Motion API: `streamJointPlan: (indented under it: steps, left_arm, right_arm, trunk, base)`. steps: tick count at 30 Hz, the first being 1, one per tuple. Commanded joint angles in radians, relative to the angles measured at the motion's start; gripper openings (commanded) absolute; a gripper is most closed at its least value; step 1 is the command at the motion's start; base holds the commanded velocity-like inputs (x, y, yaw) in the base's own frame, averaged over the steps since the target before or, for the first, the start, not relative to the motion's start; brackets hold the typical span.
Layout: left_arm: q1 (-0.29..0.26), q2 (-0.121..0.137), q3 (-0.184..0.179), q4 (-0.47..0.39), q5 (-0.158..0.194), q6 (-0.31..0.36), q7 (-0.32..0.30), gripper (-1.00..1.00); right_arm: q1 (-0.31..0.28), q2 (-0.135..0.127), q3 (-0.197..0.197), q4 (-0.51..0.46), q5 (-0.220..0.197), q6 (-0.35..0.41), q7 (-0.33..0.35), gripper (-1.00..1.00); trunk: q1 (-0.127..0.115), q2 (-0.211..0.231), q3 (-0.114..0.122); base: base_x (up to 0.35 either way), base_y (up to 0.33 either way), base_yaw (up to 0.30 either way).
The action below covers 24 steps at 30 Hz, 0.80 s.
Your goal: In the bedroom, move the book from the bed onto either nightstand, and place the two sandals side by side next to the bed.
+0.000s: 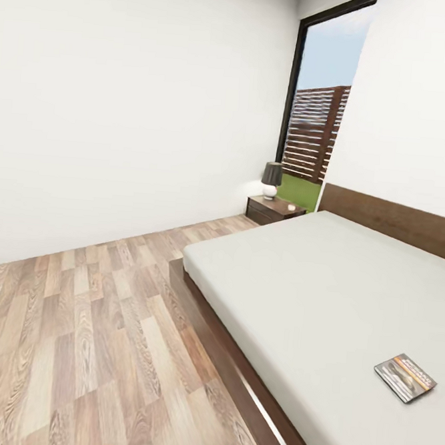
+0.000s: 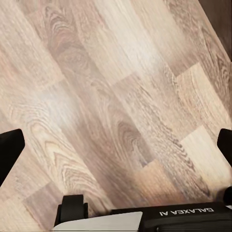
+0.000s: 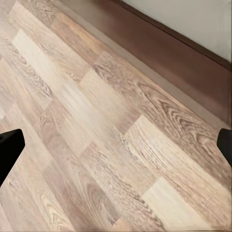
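The book, dark with an orange band, lies flat on the pale mattress of the bed, near its right side in the head view. One nightstand stands in the far corner beside the headboard. The sandals are out of view. My left gripper hangs open above bare plank floor, its black fingertips far apart. The right gripper is open too, over the floor just beside the bed's dark wooden frame. Neither holds anything.
A lamp with a dark shade and a small white object stand on the nightstand. A tall dark-framed window is behind it. Wood floor stretches left of the bed to a white wall. Part of my base shows under the left gripper.
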Motion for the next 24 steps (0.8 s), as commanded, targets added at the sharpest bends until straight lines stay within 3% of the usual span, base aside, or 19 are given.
streamJointPlan:
  steps: [1, 7, 24]
  left_arm:
    - [0.013, 0.0, 0.007, 0.001, 0.003, -0.001, -0.006, 1.0]
    - [0.062, -0.001, 0.007, 0.001, 0.002, -0.003, -0.006, 1.0]
    - [0.069, -0.001, 0.007, 0.0, 0.003, -0.003, -0.006, 1.0]
  right_arm:
    - [-0.002, 0.0, 0.008, 0.006, -0.007, -0.006, 0.006, 1.0]
    - [-0.002, 0.0, 0.008, 0.005, -0.007, -0.006, 0.007, 1.0]
    - [-0.002, 0.0, 0.008, 0.005, -0.007, -0.004, 0.009, 1.0]
  trunk:
    - [0.0, -0.001, -0.001]
    - [0.0, -0.001, -0.001]
    - [0.0, -0.001, -0.001]
  base:
    - [0.0, 0.0, -0.3]
    - [0.0, 0.0, -0.3]
    - [0.0, 0.0, -0.3]
